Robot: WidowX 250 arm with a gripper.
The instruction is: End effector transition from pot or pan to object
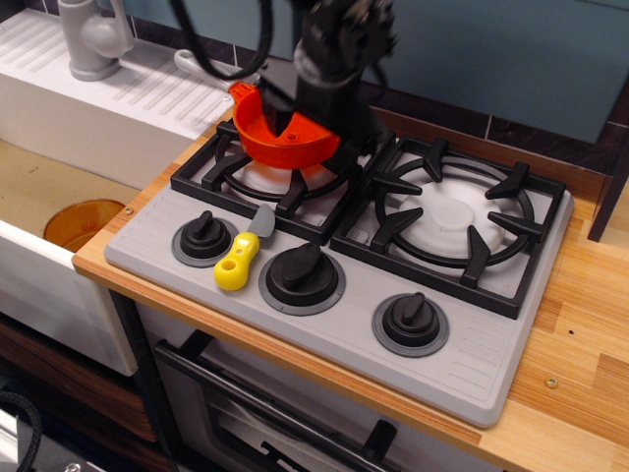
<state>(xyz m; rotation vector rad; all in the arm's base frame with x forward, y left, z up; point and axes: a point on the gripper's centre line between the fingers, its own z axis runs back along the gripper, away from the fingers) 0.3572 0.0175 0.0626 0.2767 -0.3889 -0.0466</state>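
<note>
The orange saucepan (280,138) sits on the left burner grate (211,175). Its grey-white handle (201,65) points back left toward the sink. My black gripper (307,120) hangs right over the pan and covers its right half. One pointed finger (285,120) reaches into the bowl and the other stands at the far right rim, so the jaws look spread and hold nothing. The yellow-handled utensil (236,264) lies on the grey stove front between two knobs, its grey blade (261,221) pointing at the grate, well in front of the gripper.
Three black knobs (302,277) line the stove front. The right burner grate (454,218) is bare. A white sink unit with a tap (93,37) stands at the left, an orange tub (83,222) below it. The wooden counter edge (580,324) is at the right.
</note>
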